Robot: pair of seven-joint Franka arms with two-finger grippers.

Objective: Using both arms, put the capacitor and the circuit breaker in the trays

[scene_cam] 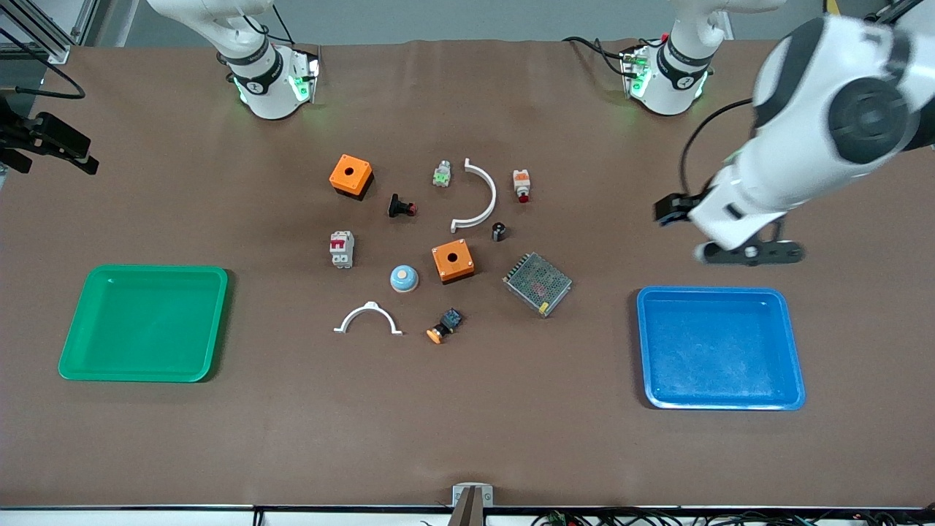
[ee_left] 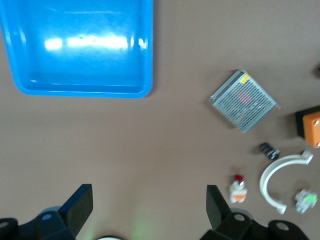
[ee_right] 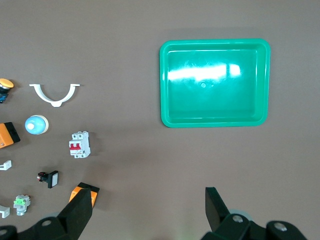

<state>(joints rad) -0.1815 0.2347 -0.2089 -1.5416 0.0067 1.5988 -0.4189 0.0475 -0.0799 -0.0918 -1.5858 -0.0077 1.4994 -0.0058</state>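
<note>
The capacitor [scene_cam: 499,231], a tiny black cylinder with a grey top, stands on the table beside the end of a white arc; it also shows in the left wrist view [ee_left: 269,151]. The circuit breaker [scene_cam: 341,249], white-grey with a red lever, lies toward the right arm's end of the parts; it also shows in the right wrist view [ee_right: 80,145]. My left gripper [scene_cam: 749,253] [ee_left: 147,195] is open and empty, high over bare table by the blue tray [scene_cam: 719,292]. My right gripper [ee_right: 148,196] is open and empty, high over bare table between the parts and the green tray [ee_right: 215,122].
The green tray [scene_cam: 144,270] sits at the right arm's end. Among the parts lie two orange boxes [scene_cam: 350,175] [scene_cam: 452,261], a mesh power supply [scene_cam: 537,283], two white arcs [scene_cam: 478,196] [scene_cam: 368,318], a blue dome [scene_cam: 404,278] and several push-buttons.
</note>
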